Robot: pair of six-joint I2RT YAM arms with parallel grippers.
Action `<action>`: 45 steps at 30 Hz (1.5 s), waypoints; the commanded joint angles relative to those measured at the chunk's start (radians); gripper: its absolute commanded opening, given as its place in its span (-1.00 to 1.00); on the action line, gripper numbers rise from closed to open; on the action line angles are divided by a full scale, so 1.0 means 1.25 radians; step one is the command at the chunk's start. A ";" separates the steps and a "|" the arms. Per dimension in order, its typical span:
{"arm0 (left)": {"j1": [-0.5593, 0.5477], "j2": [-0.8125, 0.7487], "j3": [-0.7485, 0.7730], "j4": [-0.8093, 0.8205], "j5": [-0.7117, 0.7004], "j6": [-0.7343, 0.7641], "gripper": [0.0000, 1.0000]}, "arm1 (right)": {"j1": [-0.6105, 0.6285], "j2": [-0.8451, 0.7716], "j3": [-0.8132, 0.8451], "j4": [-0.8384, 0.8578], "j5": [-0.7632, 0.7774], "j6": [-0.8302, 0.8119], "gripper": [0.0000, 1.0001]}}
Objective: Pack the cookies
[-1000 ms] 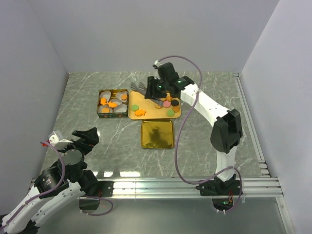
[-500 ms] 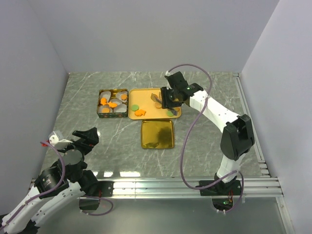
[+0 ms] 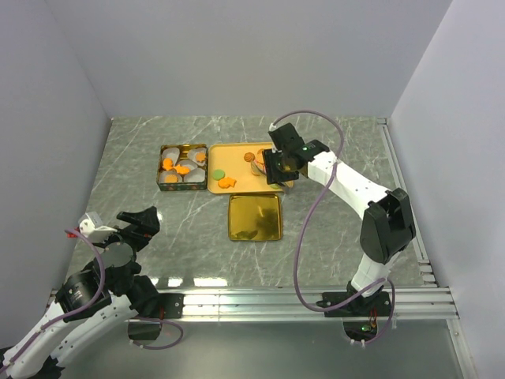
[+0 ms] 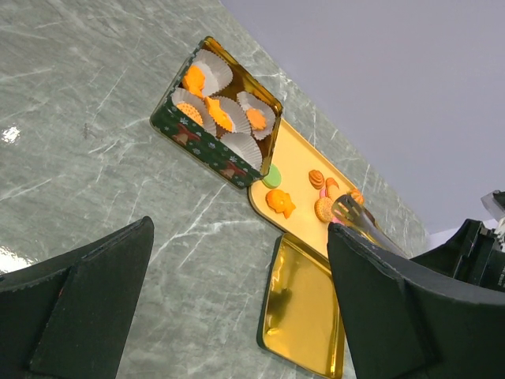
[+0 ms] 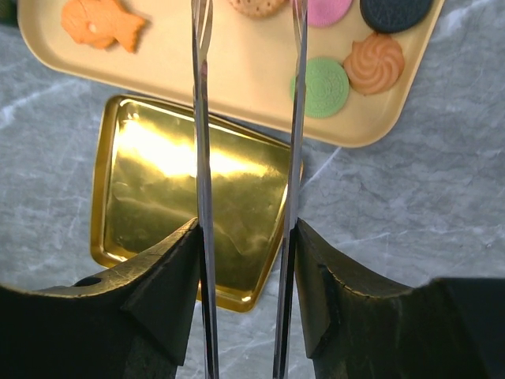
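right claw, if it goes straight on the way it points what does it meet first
The right claw would probably meet the tan round cookie on the yellow tray first; depth is unclear.

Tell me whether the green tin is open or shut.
Open. The tin has no cover: its white paper cups and orange cookies show from above, and a gold lid lies apart on the table.

The surface (image 3: 142, 158) was grey-green marble with pale veins. Three things lay directly on it, grouped toward the far middle. A dark green square tin (image 3: 182, 188) sat on the left. A flat yellow tray (image 3: 237, 167) lay just beside the tin on its right. A shiny gold lid (image 3: 254, 217) lay flat just beside the tray's near edge.
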 commanded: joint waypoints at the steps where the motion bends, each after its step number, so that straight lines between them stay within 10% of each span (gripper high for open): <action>1: -0.002 -0.014 0.023 0.005 -0.017 -0.003 0.95 | 0.011 -0.023 0.003 -0.002 0.012 -0.008 0.11; 45: -0.005 -0.025 0.020 0.000 -0.021 -0.014 0.96 | 0.027 0.166 0.167 -0.100 0.019 0.012 0.11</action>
